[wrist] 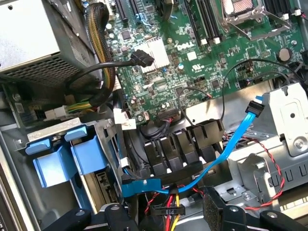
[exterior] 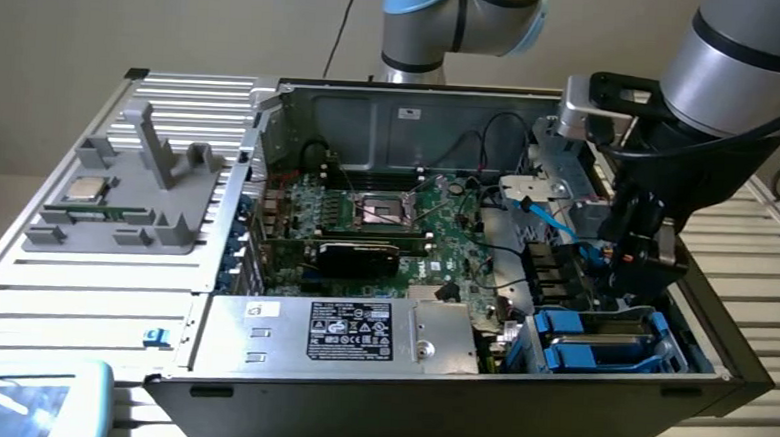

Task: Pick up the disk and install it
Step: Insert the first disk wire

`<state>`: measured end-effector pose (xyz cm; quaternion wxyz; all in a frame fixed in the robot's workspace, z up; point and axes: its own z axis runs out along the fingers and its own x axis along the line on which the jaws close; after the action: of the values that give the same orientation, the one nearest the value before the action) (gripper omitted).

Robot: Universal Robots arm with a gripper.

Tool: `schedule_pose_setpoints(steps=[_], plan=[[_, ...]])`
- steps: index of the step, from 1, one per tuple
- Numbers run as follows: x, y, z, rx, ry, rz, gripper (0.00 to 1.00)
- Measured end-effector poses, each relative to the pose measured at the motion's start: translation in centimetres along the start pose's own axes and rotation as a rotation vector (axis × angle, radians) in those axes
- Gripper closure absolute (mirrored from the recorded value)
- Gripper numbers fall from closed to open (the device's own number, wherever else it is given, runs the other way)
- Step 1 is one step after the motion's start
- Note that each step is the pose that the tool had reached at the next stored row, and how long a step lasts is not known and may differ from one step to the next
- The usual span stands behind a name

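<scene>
Exterior view: disk (exterior: 600, 342) seemingly in drive bay (exterior: 528, 338), gripper (exterior: 634, 281) above.

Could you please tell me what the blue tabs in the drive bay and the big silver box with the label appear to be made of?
The blue tabs are probably moulded plastic: even matte colour and rounded edges. The silver box looks like sheet metal with a dull grey finish, folded edges and a perforated side. Its label seems to be printed paper or film.
</scene>
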<state>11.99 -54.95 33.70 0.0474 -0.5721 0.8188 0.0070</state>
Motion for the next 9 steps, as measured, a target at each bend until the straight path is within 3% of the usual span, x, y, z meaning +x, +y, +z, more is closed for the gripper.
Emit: schedule_pose_setpoints(steps=[5,9], plan=[[0.06,-0.01,0.02,-0.0003,-0.0018,0.005,0.36],[0.06,-0.01,0.02,-0.0005,-0.0023,0.006,0.62]])
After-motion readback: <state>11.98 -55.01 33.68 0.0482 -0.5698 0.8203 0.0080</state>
